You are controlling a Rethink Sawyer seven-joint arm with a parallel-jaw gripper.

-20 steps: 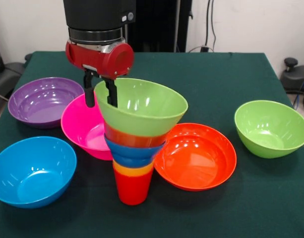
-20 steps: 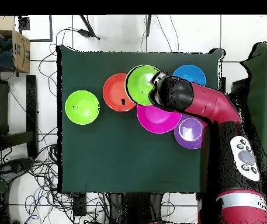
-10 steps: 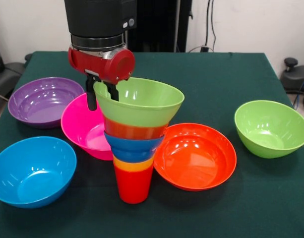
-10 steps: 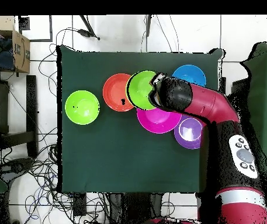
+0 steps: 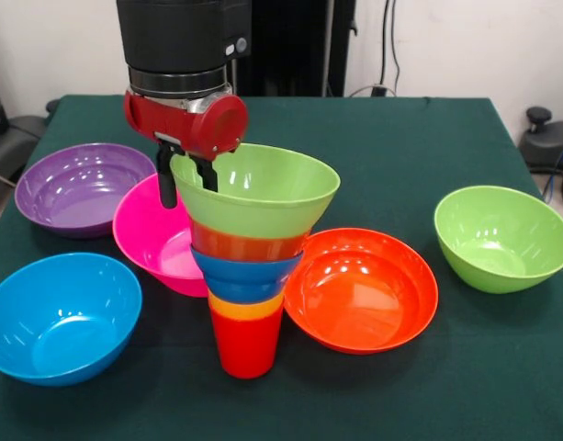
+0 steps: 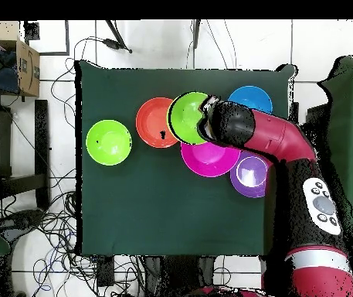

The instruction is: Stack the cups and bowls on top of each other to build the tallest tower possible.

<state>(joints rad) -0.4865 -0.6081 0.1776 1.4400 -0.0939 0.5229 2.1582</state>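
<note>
The gripper [image 5: 186, 179] is parked right at the rim of the lime green bowl [image 5: 263, 193] that tops the tower [image 5: 249, 266]. One black finger [image 5: 167, 176] is seen outside the rim and the other is tucked just inside it, so the bowl's wall sits between the two, with the jaws only slightly apart. Whether the wall is actually being pinched can't really be told from either view.

Straight below that top bowl the stack is made up of a small orange-red bowl [image 5: 242, 246], a small blue bowl [image 5: 247, 278], an orange cup [image 5: 246, 310] and a red cup [image 5: 247, 347] standing on the green table [image 5: 400, 138]. The whole thing is kept upright, widening like a funnel.

Just beside the gripper, on the side away from the tower, a pink bowl [image 5: 152, 239] is found, and a purple bowl [image 5: 74, 188] lies a bit further out the same way. A light blue bowl [image 5: 56, 317] is set near the front edge, below those two. On the tower's other side a large orange-red bowl [image 5: 364, 289] is touching or nearly touching the stack, and a second lime green bowl [image 5: 501, 237] is left well apart from the gripper.

In the overhead view the red arm [image 6: 287, 143] is seen covering part of the top bowl.
</note>
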